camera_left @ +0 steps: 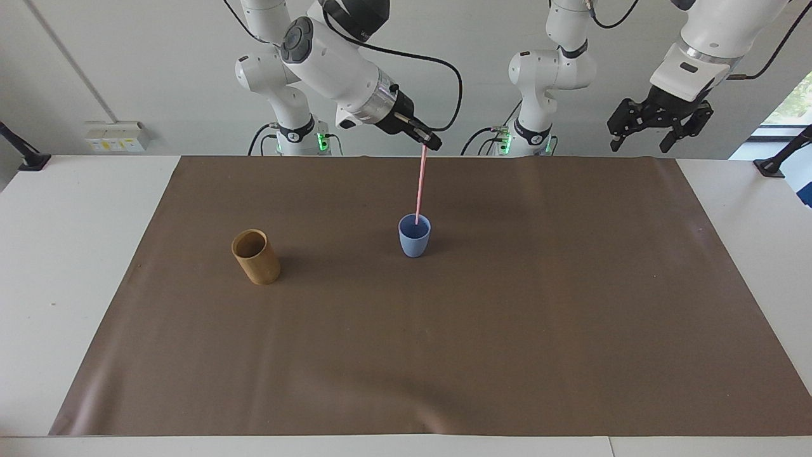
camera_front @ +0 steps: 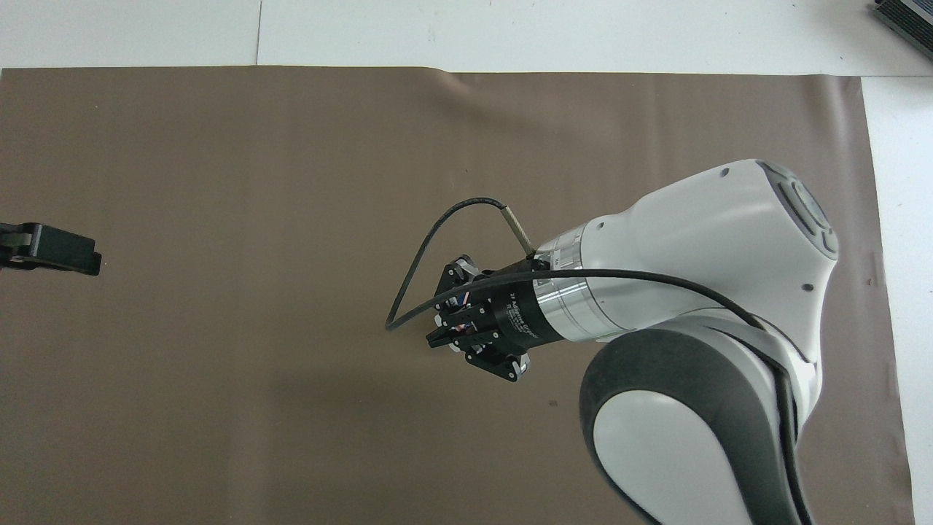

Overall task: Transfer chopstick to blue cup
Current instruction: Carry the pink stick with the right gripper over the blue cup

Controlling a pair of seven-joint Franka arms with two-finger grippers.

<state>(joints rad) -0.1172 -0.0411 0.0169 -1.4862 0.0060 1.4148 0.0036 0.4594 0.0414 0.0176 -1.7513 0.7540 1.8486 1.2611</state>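
Observation:
My right gripper [camera_left: 433, 143] is shut on the top end of the pale pink chopstick [camera_left: 420, 184], which hangs nearly upright. Its lower tip reaches just into the mouth of the small blue cup [camera_left: 414, 240] standing mid-mat. In the overhead view the right gripper [camera_front: 450, 315] and its wrist cover the blue cup and the chopstick entirely. My left gripper [camera_left: 660, 130] waits open, raised over the left arm's end of the table; only its dark tip [camera_front: 51, 249] shows in the overhead view.
A tan bamboo-coloured cup [camera_left: 255, 256] stands on the brown mat [camera_left: 444, 355] toward the right arm's end, hidden by the right arm in the overhead view. White table [camera_left: 57, 254] surrounds the mat.

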